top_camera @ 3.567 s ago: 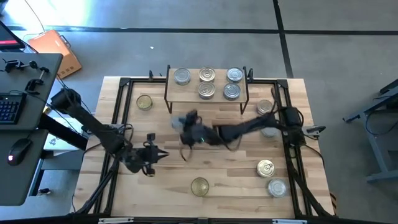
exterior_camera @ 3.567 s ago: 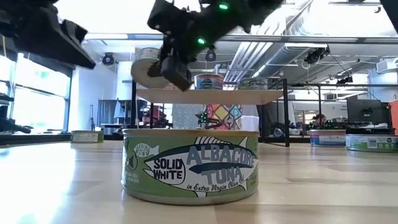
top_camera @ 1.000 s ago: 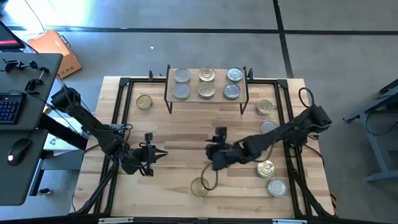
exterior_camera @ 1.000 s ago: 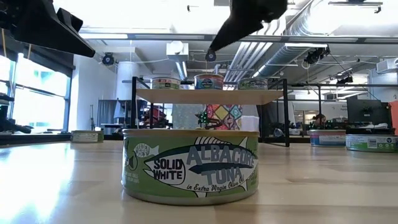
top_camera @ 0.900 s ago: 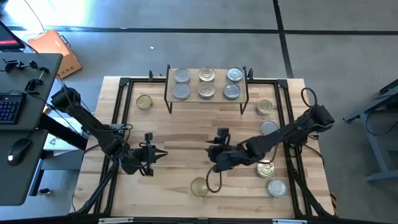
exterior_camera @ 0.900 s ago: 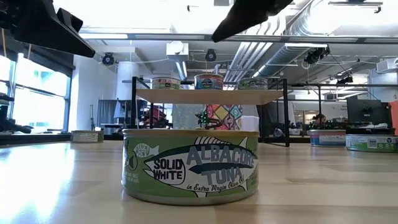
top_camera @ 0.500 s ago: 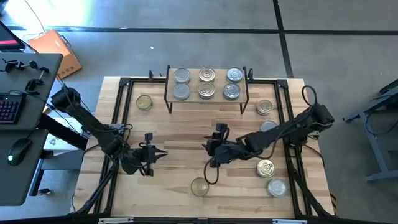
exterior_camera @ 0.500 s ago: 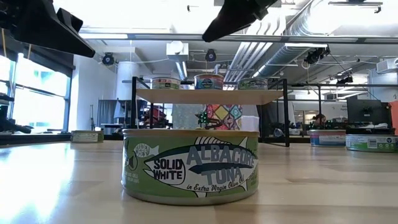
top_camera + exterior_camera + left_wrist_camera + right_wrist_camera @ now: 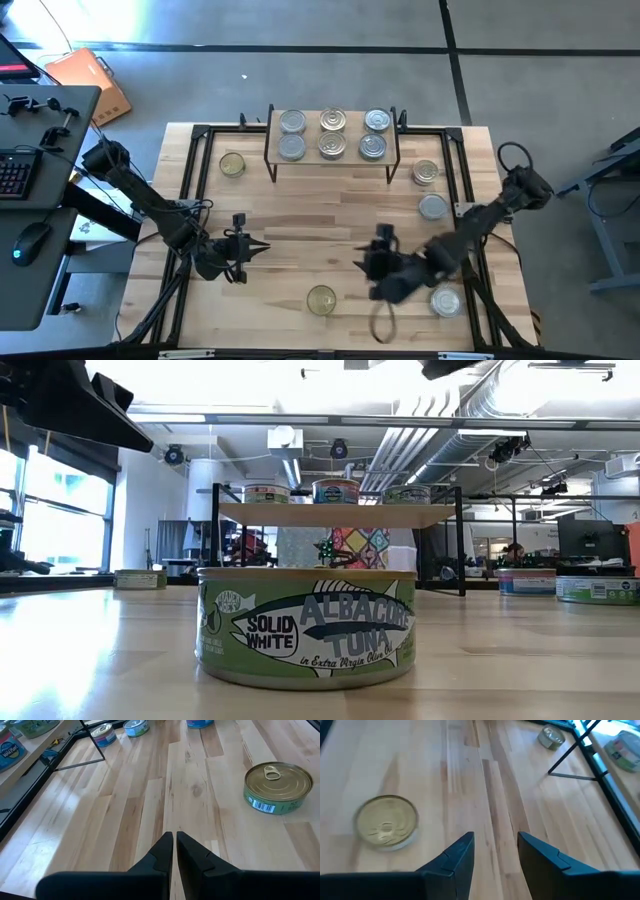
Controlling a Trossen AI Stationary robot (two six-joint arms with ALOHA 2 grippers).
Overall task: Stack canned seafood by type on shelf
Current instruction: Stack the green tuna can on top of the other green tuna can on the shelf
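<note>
Since a second ago, the right gripper is swinging toward the table's near right, jaws parted and carrying nothing. Left to right: the left gripper is waiting pinched shut; a gold-topped tin is sitting flat, pull-ring up, near the front edge; six tins are lining the shelf.

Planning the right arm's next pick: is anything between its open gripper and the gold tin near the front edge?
Nothing visible: only bare table lies between the right gripper and the gold tin.
</note>
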